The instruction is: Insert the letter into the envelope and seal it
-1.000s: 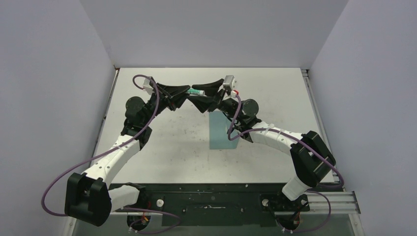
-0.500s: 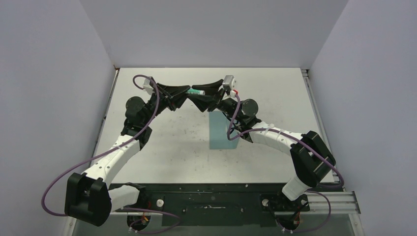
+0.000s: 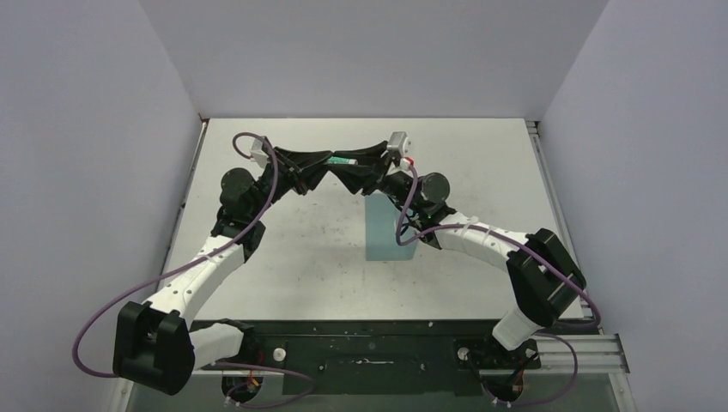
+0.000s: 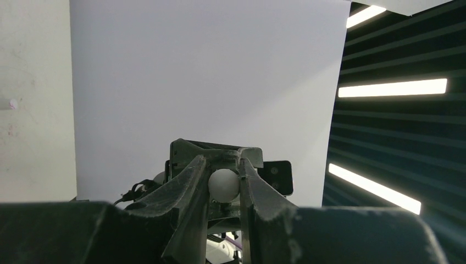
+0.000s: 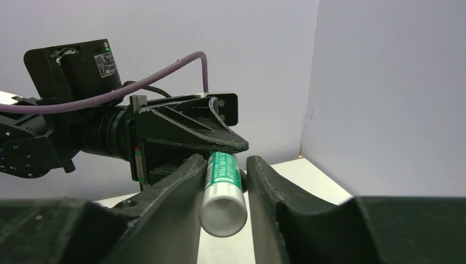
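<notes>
From the top external view, both arms are reaching toward the far middle of the surface (image 3: pixel 292 257) and meeting in the air. The left tool (image 3: pixel 330 160) and the right tool (image 3: pixel 357 160) are pointing at each other, with a small white-and-green glue tube (image 3: pixel 344 159) bridging them. The teal envelope (image 3: pixel 388 232) is lying flat on the surface, just nearer than the right tool. Its far end is hiding under that arm, so I cannot tell how its flap is sitting. The letter is not showing anywhere.

In the left wrist view, the left tool (image 4: pixel 223 179) is clamping its two fingers on the rounded white end of the glue tube (image 4: pixel 223 186) and holding it up off the surface.

In the right wrist view, the glue tube (image 5: pixel 221 190) is pointing at the camera and lying between the fingers of the right tool (image 5: pixel 224 165), while the left tool (image 5: pixel 228 149) is gripping its far end. The right jaws are standing very near either side of the tube; whether they are actually pressing on it I cannot tell.

Judging from this, the letter is probably sitting inside the envelope already and the job is entering the sealing stage. The tube is likely being readied, perhaps uncapped, between the two tools. Gluing the flap and pressing it down are not yet done.
</notes>
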{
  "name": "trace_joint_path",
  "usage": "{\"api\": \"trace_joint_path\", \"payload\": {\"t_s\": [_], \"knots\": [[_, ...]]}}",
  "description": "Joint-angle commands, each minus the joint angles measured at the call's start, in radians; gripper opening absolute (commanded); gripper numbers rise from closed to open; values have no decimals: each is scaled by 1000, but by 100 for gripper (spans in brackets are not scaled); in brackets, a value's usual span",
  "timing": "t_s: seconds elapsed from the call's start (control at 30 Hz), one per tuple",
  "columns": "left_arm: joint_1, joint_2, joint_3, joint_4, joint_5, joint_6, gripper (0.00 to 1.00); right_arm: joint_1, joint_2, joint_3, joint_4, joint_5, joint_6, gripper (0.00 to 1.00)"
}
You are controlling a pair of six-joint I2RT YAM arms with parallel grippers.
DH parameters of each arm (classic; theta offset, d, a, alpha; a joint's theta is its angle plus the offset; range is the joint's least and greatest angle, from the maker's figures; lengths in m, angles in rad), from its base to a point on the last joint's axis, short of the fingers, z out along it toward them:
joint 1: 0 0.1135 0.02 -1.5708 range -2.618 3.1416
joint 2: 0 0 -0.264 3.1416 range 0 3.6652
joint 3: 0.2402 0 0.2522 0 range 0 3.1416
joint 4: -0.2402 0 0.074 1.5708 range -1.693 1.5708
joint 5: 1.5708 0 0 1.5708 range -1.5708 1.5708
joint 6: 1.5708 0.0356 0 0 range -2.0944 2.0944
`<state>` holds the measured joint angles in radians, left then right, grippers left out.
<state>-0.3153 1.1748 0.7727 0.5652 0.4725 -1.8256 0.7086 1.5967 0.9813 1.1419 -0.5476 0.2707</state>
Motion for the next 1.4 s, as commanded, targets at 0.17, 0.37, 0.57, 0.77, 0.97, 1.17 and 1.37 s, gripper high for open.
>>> {"api": "trace_joint_path", "payload": {"t_s": [0.17,0.37,0.57,0.77,0.97,1.17,1.37], "knots": [[-5,-19,-4,62,-9,-4,0,6,-26,39,5,-21,-19,17],[-4,-31,9,-17,-8,62,42,-1,-47,49,-53,39,-1,5],[-2,-72,28,-214,-29,259,81,-62,-109,46,-328,224,76,5],[-12,-30,6,-344,23,508,79,-163,-149,103,-937,495,124,5],[-130,249,63,-281,122,692,42,-163,-117,81,-1252,527,119,5],[-214,525,132,-168,141,686,10,-143,-39,61,-1367,545,166,5],[-235,659,168,-188,141,708,6,-106,53,84,-1364,583,174,5]]}}
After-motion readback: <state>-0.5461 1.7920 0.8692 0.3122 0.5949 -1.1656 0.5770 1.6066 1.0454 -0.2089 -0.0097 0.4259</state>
